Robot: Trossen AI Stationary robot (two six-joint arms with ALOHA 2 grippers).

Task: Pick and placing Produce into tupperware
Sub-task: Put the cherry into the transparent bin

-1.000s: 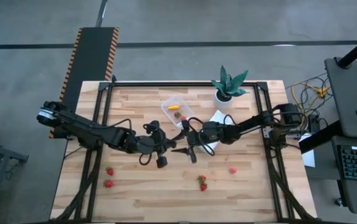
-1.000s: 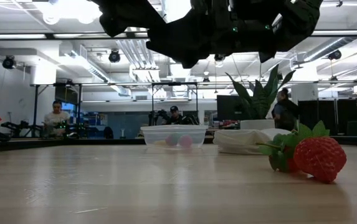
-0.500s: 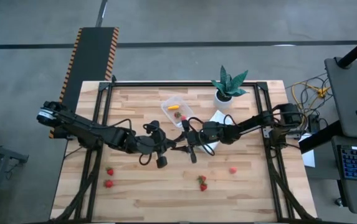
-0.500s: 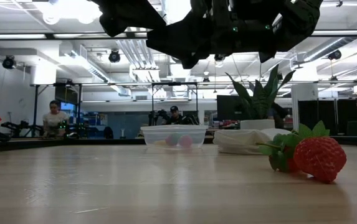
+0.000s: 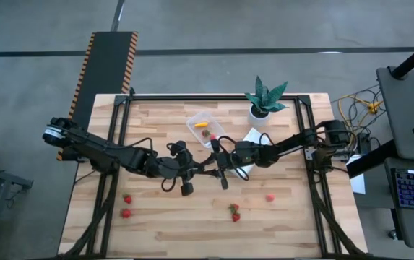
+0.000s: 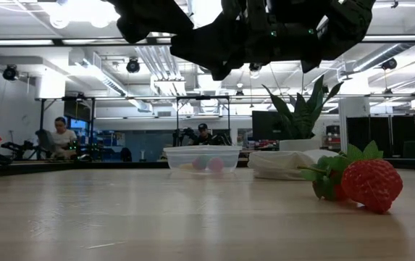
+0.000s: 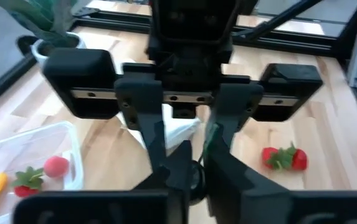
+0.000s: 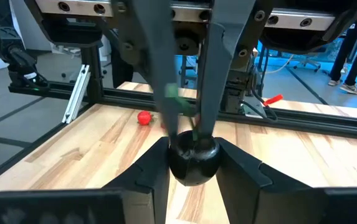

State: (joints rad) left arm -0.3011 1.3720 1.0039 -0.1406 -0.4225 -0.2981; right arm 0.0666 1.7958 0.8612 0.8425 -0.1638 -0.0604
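Note:
My two grippers meet tip to tip above the middle of the table, left gripper (image 5: 204, 172) and right gripper (image 5: 217, 167). Both are closed on one small round produce piece (image 8: 192, 160), which looks dark and has green leaf bits. The clear tupperware (image 5: 205, 128) stands flat on the table just beyond them, with a yellow-orange piece and red pieces inside. Loose red strawberries lie on the table at near left (image 5: 126, 206) and near middle, and a pink round piece at near right (image 5: 270, 196). My left gripper pinches the round piece between its two fingertips (image 8: 173, 127), at the side with the green leaf bits (image 8: 173, 93). It comes level from the table's left, and the piece is clear of the table. My right gripper has the same piece's two sides (image 8: 171, 163) between its fingers (image 8: 153, 168), coming level from the table's right, opposite the left gripper. The piece shows only at the free ends of the fingers, clear of the table.
A folded white cloth (image 5: 248, 139) lies right of the tupperware, and a green potted plant (image 5: 264, 101) stands behind it. In the low view one strawberry (image 6: 363, 185) lies close to the camera. Black frame rails run along the table's left, far and right edges.
My left gripper has hardly moved, and my right gripper's fingers have closed further. The things on the table have kept still.

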